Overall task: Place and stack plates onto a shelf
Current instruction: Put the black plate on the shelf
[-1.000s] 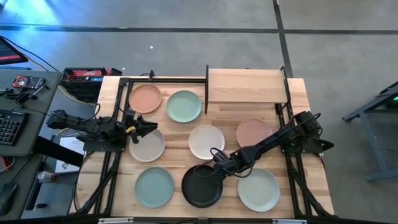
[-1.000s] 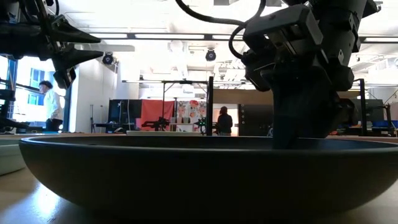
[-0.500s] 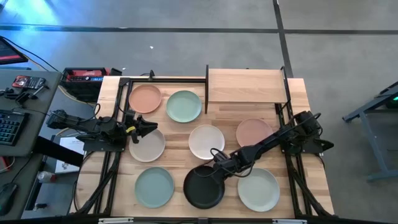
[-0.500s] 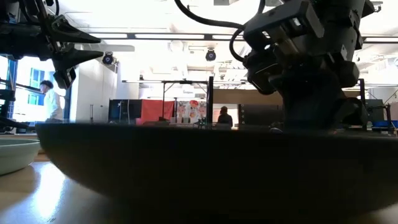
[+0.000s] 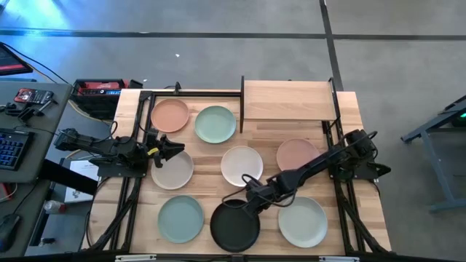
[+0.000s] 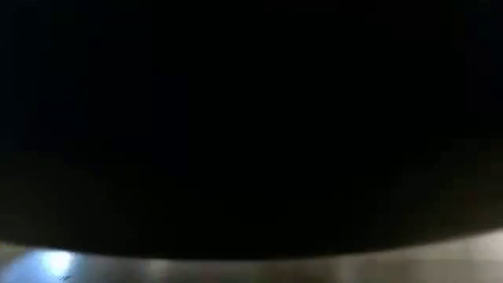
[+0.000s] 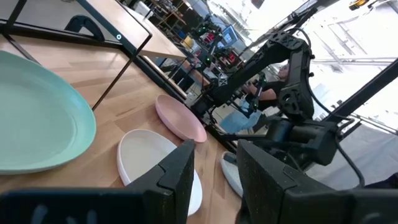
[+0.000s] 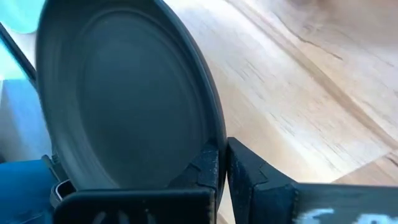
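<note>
Where the bench [image 5: 349, 109] meets its front edge, black plate [image 5: 234, 227]: rim pinched between the closed fingers of the right end effector [image 5: 249, 198], the fingers meeting on the rim in the right wrist view; plate fills the low view. Remaining plates, flat on the bench: salmon plate [image 5: 170, 115] and mint plate [image 5: 215, 124] at the back; beige plate [image 5: 172, 169], cream plate [image 5: 242, 165] and pink plate [image 5: 296, 153] in the middle row; mint plate [image 5: 180, 218] and pale mint plate [image 5: 302, 221] at the front. Shelf [image 5: 289, 100]: back right, bare board. Left end effector [image 5: 172, 149]: fingers parted, gripping nothing, at the far edge of the beige plate.
</note>
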Controlling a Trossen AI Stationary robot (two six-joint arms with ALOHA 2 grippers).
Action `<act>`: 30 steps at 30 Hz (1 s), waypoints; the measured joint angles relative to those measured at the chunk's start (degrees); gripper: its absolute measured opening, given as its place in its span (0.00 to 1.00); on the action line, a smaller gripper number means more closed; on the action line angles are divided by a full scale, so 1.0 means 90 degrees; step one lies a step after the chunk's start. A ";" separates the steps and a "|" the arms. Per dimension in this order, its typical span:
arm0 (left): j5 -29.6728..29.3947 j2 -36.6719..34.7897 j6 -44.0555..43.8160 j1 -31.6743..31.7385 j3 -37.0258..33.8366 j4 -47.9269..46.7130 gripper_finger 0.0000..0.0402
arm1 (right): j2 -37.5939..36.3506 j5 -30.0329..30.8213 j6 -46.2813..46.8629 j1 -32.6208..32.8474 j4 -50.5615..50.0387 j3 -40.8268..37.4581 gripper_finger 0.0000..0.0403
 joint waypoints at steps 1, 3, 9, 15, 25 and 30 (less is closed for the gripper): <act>0.0001 0.0000 0.0001 -0.0001 0.0000 0.0000 0.28 | 0.0000 0.0004 -0.0005 -0.0007 -0.0089 0.0057 0.00; 0.0001 -0.0001 0.0010 -0.0002 0.0000 -0.0004 0.28 | 0.0000 0.0010 -0.0003 -0.0045 -0.0253 0.0178 0.00; 0.0001 0.0001 0.0005 0.0000 0.0000 -0.0197 0.28 | 0.0000 0.0036 -0.0361 -0.0206 -0.0960 0.0860 0.00; 0.0001 -0.0001 0.0006 -0.0001 0.0000 -0.0254 0.28 | 0.0000 0.0073 -0.1180 -0.0566 -0.2361 0.1966 0.00; 0.0001 0.0000 0.0007 0.0000 0.0000 -0.0337 0.28 | -0.0002 0.0521 -0.2835 -0.1355 -0.4797 0.3878 0.00; 0.0001 0.0001 0.0005 -0.0001 -0.0001 -0.0347 0.28 | -0.0005 0.0581 -0.3798 -0.1942 -0.5668 0.4707 0.00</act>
